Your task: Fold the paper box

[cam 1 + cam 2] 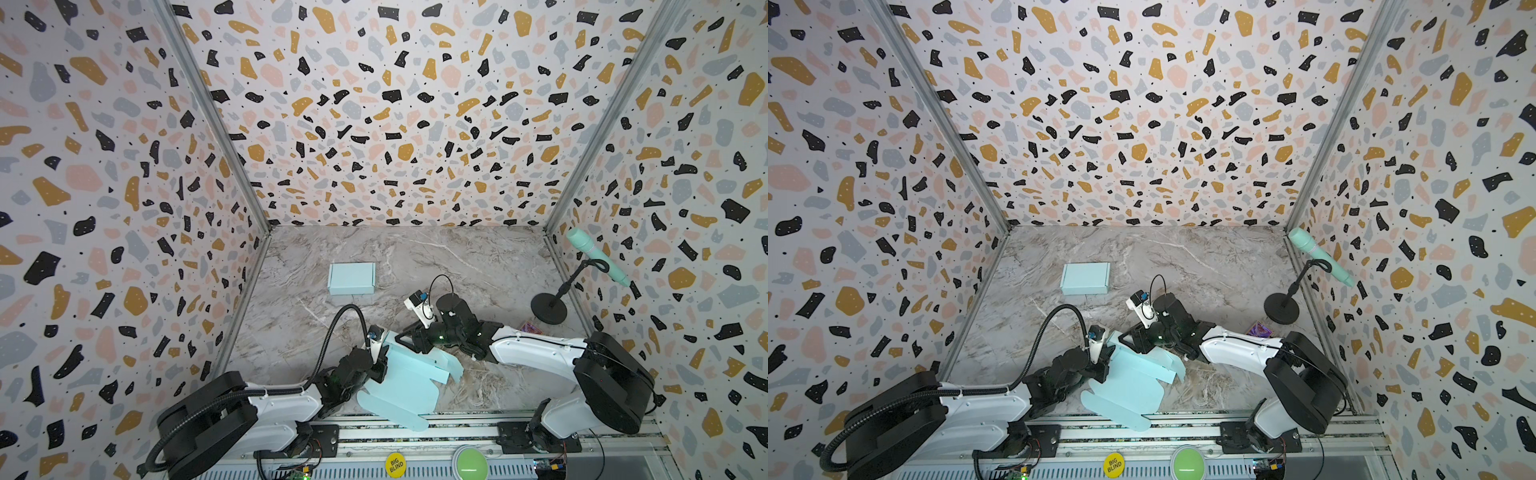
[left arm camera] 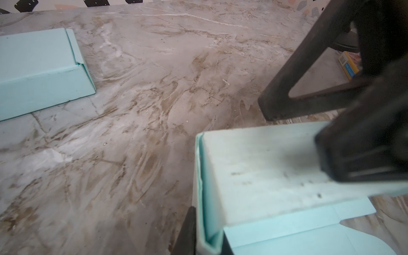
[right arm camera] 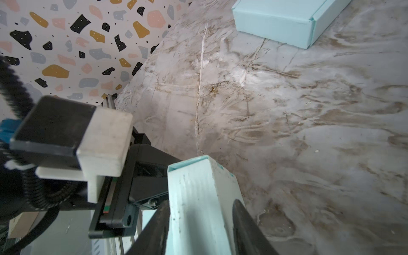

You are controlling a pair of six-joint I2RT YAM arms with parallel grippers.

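In both top views the light blue, partly folded paper box (image 1: 401,384) (image 1: 1129,388) of thin card lies at the lower centre of the frame, on the near edge of the grey marble-pattern table (image 1: 457,257). Its rounded flaps are spread flat toward the bottom of the frame. 1 long wall of it is folded up and doubled over.

The left gripper (image 1: 384,362) (image 2: 206,239) is clenched on the end of this wall. In the left wrist view 1 black finger stands on each side of the doubled card and presses it. The right gripper (image 1: 406,338) (image 3: 198,225) straddles the same wall. In the right wrist view its 2 fingers are at both sides of the card, but whether they squeeze it I cannot tell.

A second light blue rectangular closed box (image 1: 351,277) (image 1: 1085,277) (image 2: 37,70) (image 3: 282,19) rests flat at the upper centre of the table, well apart from both grippers. Its lid is shut, so its inside is hidden. A small colourful carton (image 1: 530,327) lies at the right, near the round black base of the microphone stand (image 1: 548,307).
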